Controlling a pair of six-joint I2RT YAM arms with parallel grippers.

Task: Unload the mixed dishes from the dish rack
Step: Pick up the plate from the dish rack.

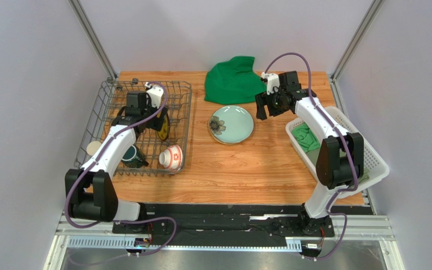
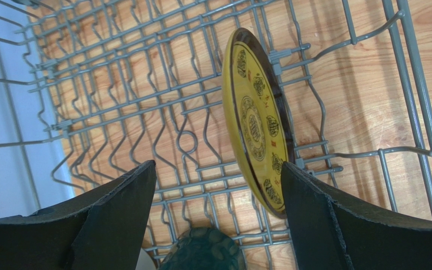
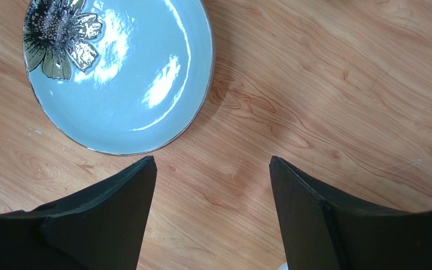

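A: How many dishes, counted?

B: Five: two plates, one mug, one bowl, one cup. Four sit in the one wire dish rack [image 1: 97,115] at the left of the top view: the yellow plate [image 2: 256,121] on edge between prongs, the dark teal mug [image 1: 132,156], the red-and-white bowl [image 1: 171,157] and the beige cup [image 1: 94,148] along its lower side.

A: The fifth?

B: A pale green plate [image 3: 122,73] with a dark flower, flat on the worktop [image 1: 269,169] at centre.

A: Any writing?

B: The yellow plate has dark medallions; whether they are letters I cannot tell.

A: The hands?

B: The left hand [image 2: 217,166] is spread over the rack, the yellow plate just beside one finger. The right hand [image 3: 211,160] is spread, holding nothing, over bare wood beside the green plate
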